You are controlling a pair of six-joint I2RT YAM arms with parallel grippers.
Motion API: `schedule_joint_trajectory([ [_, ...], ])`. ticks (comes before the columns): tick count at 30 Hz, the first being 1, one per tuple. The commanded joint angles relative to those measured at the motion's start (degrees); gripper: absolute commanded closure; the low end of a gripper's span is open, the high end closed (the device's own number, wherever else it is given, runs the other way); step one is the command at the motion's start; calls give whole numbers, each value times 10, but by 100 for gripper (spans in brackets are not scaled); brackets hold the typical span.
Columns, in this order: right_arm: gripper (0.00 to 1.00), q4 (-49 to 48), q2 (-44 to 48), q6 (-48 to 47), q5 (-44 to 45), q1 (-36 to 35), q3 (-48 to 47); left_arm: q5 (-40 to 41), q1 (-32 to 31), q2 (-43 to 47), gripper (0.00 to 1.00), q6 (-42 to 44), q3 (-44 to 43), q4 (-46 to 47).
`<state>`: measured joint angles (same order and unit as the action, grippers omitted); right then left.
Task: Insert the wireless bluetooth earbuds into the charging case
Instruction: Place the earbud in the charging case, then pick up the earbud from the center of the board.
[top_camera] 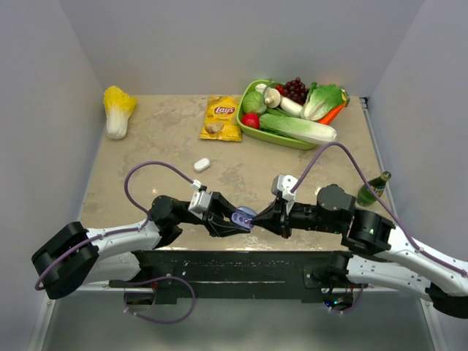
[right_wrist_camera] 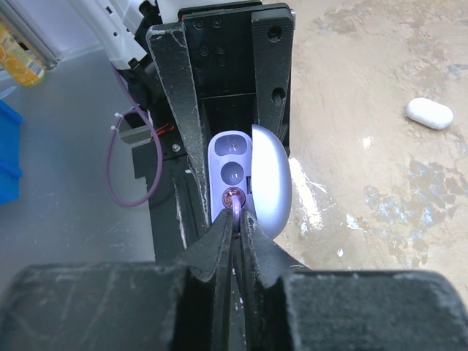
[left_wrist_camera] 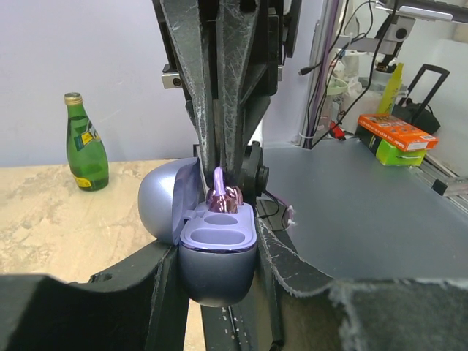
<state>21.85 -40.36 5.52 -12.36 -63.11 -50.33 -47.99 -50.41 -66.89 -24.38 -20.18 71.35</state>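
Earbud at the case's socket
Right jaws pinch a glossy purplish-pink earbud (right_wrist_camera: 234, 196) at the end socket of an open lavender charging case (left_wrist_camera: 218, 238) — left jaws clamp its body.

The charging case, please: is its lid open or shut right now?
Open: the lid is swung back beside the charging case, both wells exposed and empty; the right gripper holds an earbud beside them.

The charging case (left_wrist_camera: 217, 245) is pale lavender, the earbud (left_wrist_camera: 224, 196) a glossy pinkish-purple, and the left claw (left_wrist_camera: 217, 274) and right claw (right_wrist_camera: 234, 219) are black. The tabletop (top_camera: 161, 142) is beige with mottled marble veining. The bottle (left_wrist_camera: 86, 142) is green with a yellow label, the chip bag (top_camera: 221, 117) yellow, the basket (top_camera: 284, 140) lime green, the small capsule (top_camera: 202, 164) white.
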Motion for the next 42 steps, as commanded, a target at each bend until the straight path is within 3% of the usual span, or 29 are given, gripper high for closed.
schedule_joint_trajectory([
  [1,87,-5,-2,10,16,-2,2,17,-3,13,100,21,-21,25],
  [5,71,-8,5,18,26,-2,2,18,-3,14,100,21,-21,25],
  [9,64,-16,30,32,51,-2,1,23,-3,14,100,23,-14,22],
  [12,61,-29,87,61,119,-3,2,40,-4,18,100,35,-3,5],
  [15,59,-45,138,107,285,-2,29,90,-3,31,100,46,22,1],
  [17,59,-13,125,156,398,-2,43,124,-3,42,100,52,39,-2],
  [21,60,-7,64,267,464,-1,112,224,-5,97,100,57,99,-22],
  [25,70,-29,21,382,491,2,203,285,-8,150,100,48,160,8],
  [29,75,-65,16,436,484,26,263,291,-10,192,100,49,188,2],
  [34,93,-112,-63,434,414,95,289,287,-13,223,100,44,201,-2],
  [38,94,-202,-144,418,357,149,302,282,-12,229,100,39,202,9],
  [42,100,-239,-219,412,349,161,285,278,-12,235,100,31,226,19],
])
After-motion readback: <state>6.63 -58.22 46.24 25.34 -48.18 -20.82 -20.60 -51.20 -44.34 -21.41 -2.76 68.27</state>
